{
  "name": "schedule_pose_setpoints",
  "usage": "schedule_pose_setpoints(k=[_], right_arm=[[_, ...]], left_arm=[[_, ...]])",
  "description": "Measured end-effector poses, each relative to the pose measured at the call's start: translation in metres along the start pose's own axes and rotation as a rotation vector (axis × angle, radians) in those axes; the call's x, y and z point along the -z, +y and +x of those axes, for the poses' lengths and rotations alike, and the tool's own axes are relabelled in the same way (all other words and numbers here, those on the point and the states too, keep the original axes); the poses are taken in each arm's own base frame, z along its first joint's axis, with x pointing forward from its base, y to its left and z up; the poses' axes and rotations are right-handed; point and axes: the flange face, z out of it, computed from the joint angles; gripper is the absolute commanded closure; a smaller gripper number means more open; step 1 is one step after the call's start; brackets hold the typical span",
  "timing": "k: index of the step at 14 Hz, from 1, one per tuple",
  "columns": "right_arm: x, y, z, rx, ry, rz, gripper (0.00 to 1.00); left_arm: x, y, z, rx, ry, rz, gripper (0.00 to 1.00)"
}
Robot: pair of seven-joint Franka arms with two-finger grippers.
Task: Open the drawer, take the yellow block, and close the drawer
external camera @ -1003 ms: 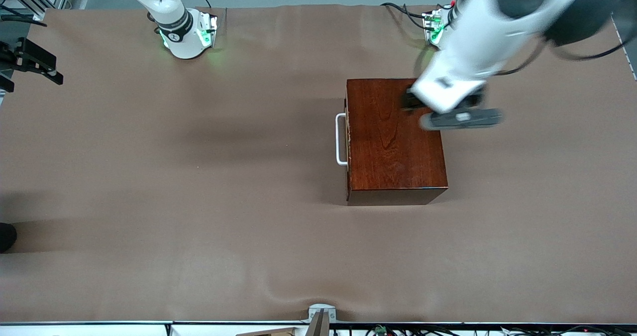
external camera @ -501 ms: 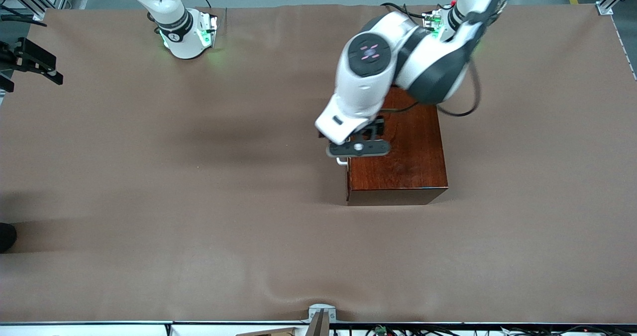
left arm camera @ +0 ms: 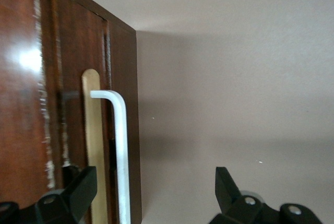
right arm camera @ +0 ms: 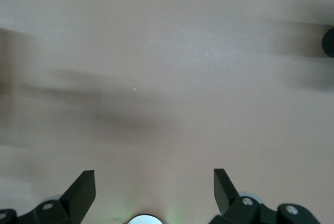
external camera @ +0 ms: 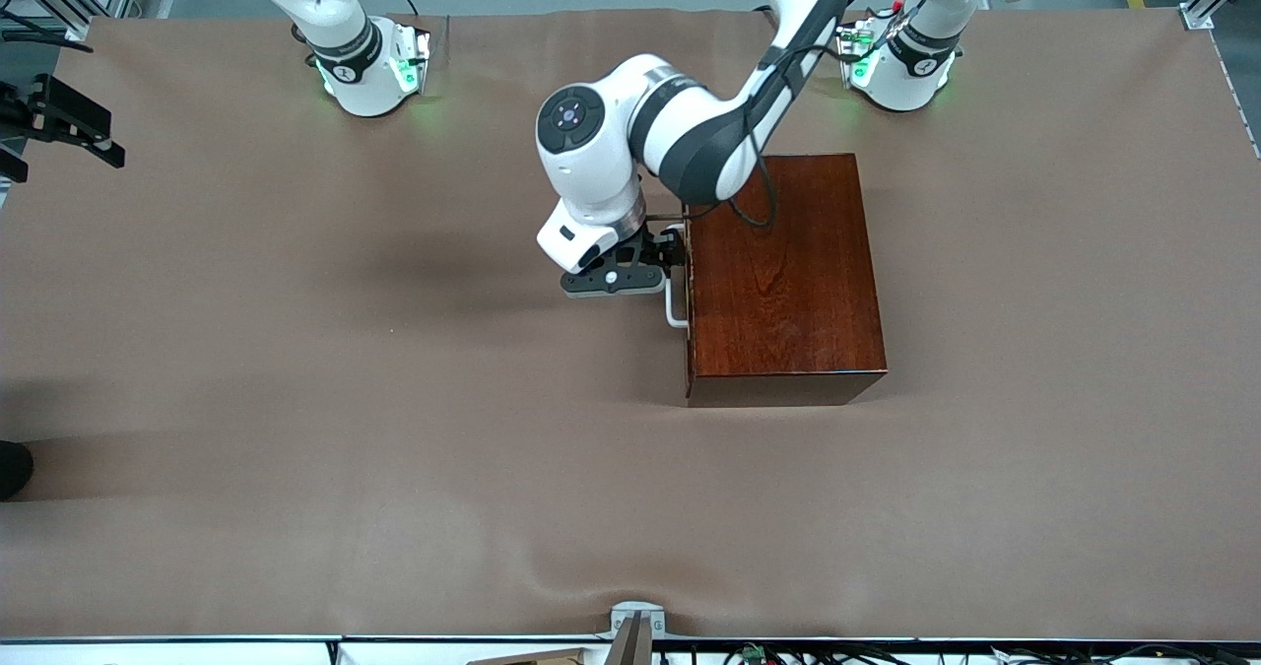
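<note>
**Left gripper at the drawer handle, drawer shut**

While the drawer (external camera: 687, 281) sits fully pushed into the dark reddish-brown wooden box (external camera: 783, 276), its front faces the right arm's end of the table, and its white loop handle (external camera: 673, 302) stands out from that front. In the left wrist view the handle (left arm camera: 121, 156) shows as a bent white bar running along the drawer front (left arm camera: 68, 104), fixed over a pale wooden strip (left arm camera: 93, 145). The yellow block is not visible in any view.

The left gripper (external camera: 658, 261) is low in front of the drawer, at the handle's end that lies farther from the front camera. Its fingers are spread wide: in the left wrist view one fingertip (left arm camera: 83, 187) is against the drawer front and the other (left arm camera: 224, 185) is out over the bare table, so the handle bar lies between them, nearer the first. Neither finger presses on the bar, and the gripper holds nothing.

The box stands on the brown table covering (external camera: 394, 399), toward the left arm's end and well apart from the right arm's base (external camera: 369, 69).

The right arm waits. The right gripper (right arm camera: 154, 187) is at the far left edge of the front view; its own wrist view shows its fingers wide apart and empty above bare table covering.
</note>
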Motion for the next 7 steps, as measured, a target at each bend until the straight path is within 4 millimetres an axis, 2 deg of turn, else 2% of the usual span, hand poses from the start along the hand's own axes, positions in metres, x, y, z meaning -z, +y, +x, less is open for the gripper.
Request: schedule_pose_setpoints(k=[3, 7], right_arm=[[0.0, 0.0, 0.0, 0.0, 0.0, 0.0, 0.0], [0.0, 0.0, 0.0, 0.0, 0.0, 0.0, 0.0]], left_arm=[[-0.027, 0.008, -0.004, 0.005, -0.018, 0.03, 0.0], [-0.038, 0.009, -0.007, 0.009, -0.035, 0.052, 0.0]])
